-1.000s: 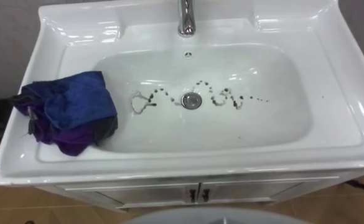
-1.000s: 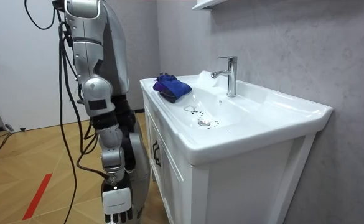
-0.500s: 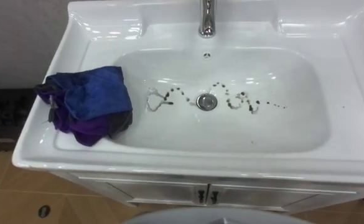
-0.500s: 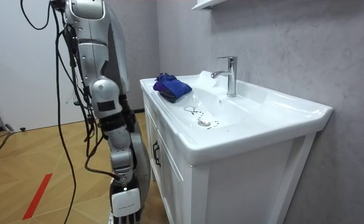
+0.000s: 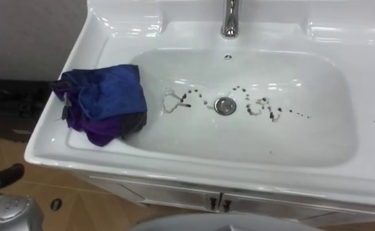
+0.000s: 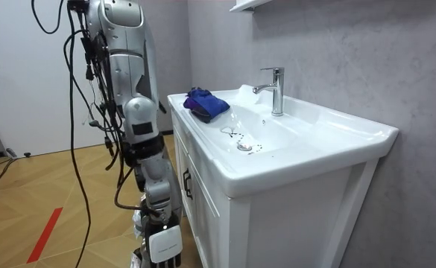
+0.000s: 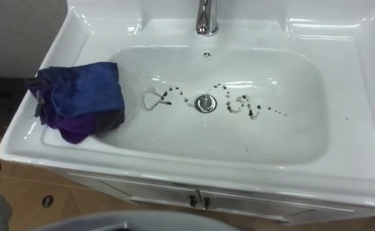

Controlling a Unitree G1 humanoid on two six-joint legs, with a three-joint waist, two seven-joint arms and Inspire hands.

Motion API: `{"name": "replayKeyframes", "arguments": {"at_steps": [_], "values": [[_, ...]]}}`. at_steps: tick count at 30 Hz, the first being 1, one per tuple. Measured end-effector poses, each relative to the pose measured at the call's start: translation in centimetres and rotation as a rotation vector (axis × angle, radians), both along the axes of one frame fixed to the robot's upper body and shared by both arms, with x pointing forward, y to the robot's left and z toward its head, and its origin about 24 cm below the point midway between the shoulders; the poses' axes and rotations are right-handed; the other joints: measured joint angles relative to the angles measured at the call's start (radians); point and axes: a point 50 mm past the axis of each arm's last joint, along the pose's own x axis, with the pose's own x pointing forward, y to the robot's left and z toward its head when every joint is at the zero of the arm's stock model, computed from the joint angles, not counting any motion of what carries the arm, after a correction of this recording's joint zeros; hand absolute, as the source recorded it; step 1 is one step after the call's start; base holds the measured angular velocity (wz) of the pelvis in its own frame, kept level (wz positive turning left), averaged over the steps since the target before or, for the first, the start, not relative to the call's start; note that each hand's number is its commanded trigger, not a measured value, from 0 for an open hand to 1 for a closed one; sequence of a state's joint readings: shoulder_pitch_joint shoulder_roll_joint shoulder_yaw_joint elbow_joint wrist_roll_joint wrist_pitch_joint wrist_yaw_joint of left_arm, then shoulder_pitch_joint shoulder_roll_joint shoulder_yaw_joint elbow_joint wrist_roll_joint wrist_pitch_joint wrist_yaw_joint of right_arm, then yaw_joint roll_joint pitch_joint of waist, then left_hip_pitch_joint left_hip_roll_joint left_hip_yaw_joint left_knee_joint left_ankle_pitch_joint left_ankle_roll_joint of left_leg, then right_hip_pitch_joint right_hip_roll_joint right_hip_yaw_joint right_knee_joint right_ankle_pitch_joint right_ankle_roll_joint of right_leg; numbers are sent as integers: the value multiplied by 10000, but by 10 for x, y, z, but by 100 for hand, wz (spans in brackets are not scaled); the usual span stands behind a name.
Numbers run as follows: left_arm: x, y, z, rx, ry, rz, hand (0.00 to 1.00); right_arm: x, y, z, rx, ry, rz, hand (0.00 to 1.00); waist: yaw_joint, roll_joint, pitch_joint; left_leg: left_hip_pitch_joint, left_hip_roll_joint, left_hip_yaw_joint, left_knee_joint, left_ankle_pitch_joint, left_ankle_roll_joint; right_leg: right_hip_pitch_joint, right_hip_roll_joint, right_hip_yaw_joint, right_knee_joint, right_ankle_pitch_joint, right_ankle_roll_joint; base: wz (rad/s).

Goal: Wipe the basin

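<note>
Position: the robot stands on the wooden floor in front of the white cabinet (image 6: 277, 216), facing the basin (image 5: 251, 138).

Right hand (image 6: 165, 244), room view: hangs low at the robot's side. Fingers point down at the floor, relaxed and slightly apart, holding nothing; their tips are cut by the lower edge. The cabinet front lies just beside the fingers, toward the room view's right.

Task item: the blue and purple cloth (image 5: 104, 102) lies crumpled on the basin's left rim, with its inner edge sagging into the bowl. It is well above the fingers and well apart from them. Nothing touches it.

Eye views add detail that the room view gives only in small:
- a wavy trail of dark marks (image 5: 264, 109) runs across the bowl's floor, past both sides of the drain (image 5: 225, 106);
- a looped smear at the trail's left end lies just beside the cloth;
- two small dark handles (image 5: 218, 204) sit where the cabinet doors meet, below the front rim.

Also in the eye views, a grey rounded part of the left arm (image 5: 8, 210) shows in the lower left corner, with a dark bar just beyond it. What the bar is cannot be told.

Room view adds the whole faucet (image 6: 273, 89), upright behind the bowl, with its spout over the bowl. The eye views show only its base.
</note>
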State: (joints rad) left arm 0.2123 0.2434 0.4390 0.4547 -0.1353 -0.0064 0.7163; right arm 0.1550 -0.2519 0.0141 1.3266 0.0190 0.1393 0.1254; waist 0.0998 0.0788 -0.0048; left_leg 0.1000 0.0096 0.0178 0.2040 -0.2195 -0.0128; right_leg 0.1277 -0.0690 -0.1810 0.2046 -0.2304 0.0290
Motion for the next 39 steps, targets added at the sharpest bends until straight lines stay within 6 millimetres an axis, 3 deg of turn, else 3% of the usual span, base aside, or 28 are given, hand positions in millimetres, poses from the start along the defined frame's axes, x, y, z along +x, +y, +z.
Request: {"name": "replayKeyframes", "arguments": {"at_steps": [5, 7, 11, 16, 17, 21, 29, 33, 39], "values": [[17, 8, 34, 1583, -966, -267, 0, -1, -1, 0, 27, -119, -149, 0, -148, 40, 26, 44, 0, 47, -4, 0, 0, 42, -5, 10, 7, 1, 2, 0], [24, 6, 47, 2186, -1346, -618, 0, -2, 0, 0, 162, -114, -156, 0, -207, 26, 108, 151, 0, 58, -34, -2, 1, 125, -1, 43, -25, -6, 12, -3], [36, 2, 63, 2919, -1744, -1104, 0, -1, 0, 0, 297, -101, -142, 0, -306, 33, 123, 153, 4, 63, -63, -3, 2, 76, 10, 90, -33, -10, 16, -3], [52, -14, 88, 4833, -1642, -2480, 0, -2, 2, 0, 519, -116, -253, 0, -503, 63, 81, 152, -3, 82, -48, -3, 2, 81, 11, 143, -82, -7, 14, -2], [54, -17, 91, 5097, -1619, -2660, 0, -2, 2, 0, 546, -118, -254, 0, -534, -32, 77, 150, -7, 82, -50, -3, 2, 90, 11, 144, -115, -6, 15, 0], [70, -38, 108, 6467, -1804, -3860, 0, 1, 2, 0, 623, -137, -270, 0, -771, -31, 105, 173, -3, 97, -46, -2, 2, 148, 19, 185, -153, 25, 23, -3], [90, -69, 104, 6854, -1506, -5906, 0, 3, 3, -1, 833, -87, -19, 0, -1249, -10, 157, 296, 32, 331, -150, -1, 1, 117, 44, 417, -172, 38, 6, -9], [96, -83, 98, 6706, -1157, -6988, 0, 1, 5, -1, 1066, -32, -87, 0, -1494, -180, 204, 332, 37, 346, -194, -1, 1, 124, 47, 420, -173, 42, 5, -2], [100, -101, 80, 6323, -327, -8249, 0, -3, 6, -1, 1172, 210, -207, 0, -1504, -361, 105, 445, 49, 386, -240, -1, 1, 174, 69, 500, -173, 48, -3, -3]]}}
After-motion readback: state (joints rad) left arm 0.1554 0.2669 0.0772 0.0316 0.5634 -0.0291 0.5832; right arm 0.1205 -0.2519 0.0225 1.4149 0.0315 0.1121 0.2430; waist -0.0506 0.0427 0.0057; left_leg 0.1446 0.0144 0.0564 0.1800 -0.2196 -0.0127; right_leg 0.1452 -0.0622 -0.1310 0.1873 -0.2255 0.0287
